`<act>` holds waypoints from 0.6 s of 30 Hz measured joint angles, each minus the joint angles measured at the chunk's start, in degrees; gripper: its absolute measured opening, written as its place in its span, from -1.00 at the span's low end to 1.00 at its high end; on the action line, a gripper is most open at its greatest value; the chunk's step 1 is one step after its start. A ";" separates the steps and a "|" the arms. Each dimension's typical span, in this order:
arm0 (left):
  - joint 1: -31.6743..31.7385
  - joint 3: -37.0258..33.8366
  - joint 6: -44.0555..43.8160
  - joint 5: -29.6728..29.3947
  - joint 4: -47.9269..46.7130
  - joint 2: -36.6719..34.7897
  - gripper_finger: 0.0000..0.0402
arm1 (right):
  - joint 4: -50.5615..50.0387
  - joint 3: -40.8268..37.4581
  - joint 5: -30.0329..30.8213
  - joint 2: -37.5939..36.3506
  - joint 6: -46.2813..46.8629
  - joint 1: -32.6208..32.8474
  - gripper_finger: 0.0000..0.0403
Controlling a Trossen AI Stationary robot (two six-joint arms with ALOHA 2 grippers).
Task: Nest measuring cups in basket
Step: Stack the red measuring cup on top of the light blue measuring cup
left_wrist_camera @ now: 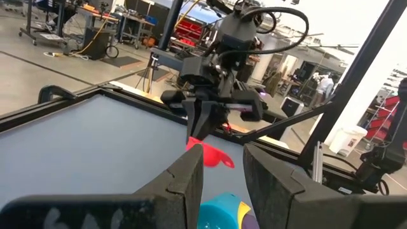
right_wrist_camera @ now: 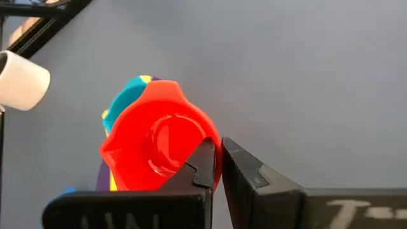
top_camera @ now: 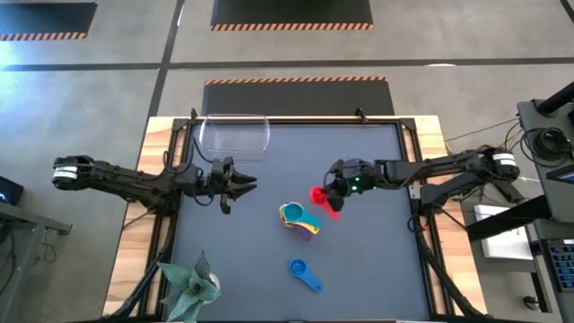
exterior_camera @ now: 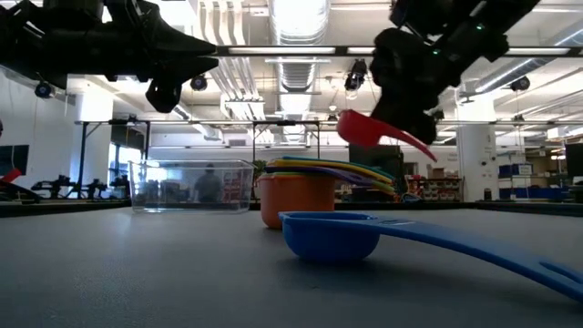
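Note:
My right gripper [top_camera: 334,192] is shut on the red measuring cup [top_camera: 320,199], held in the air just right of the stack. The stack of nested cups [top_camera: 300,218], teal on top with yellow, purple and orange below [exterior_camera: 296,199], stands on its base on the mat. The blue cup [top_camera: 304,273] lies alone nearer the near edge, bowl on the mat. The clear basket [top_camera: 235,135] stands at the far edge. My left gripper [top_camera: 246,184] hovers open, left of the stack, pointing at it. The green cup does not show. My right gripper pinches the red cup at its rim [right_wrist_camera: 213,152], with one finger [right_wrist_camera: 202,166] over the bowl's inside and the other [right_wrist_camera: 240,169] outside. The fingers slant down from the table's right. The cup is lifted clear, and its handle [exterior_camera: 412,142] sticks out below the gripper.
A potted plant [top_camera: 190,283] stands at the near left corner. Raised frame rails [top_camera: 405,170] run along the mat's edges. Bare mat lies between the basket and the stack.

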 joint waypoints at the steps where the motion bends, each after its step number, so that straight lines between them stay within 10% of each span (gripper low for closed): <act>1: 0.00 0.00 0.00 0.00 0.01 0.00 -0.53 | 0.06 1.20 0.01 1.50 -0.66 0.39 -0.96; 18: 0.01 0.00 0.00 0.00 -0.95 -0.02 -0.53 | -4.90 21.30 -5.15 23.85 -8.15 3.26 -0.95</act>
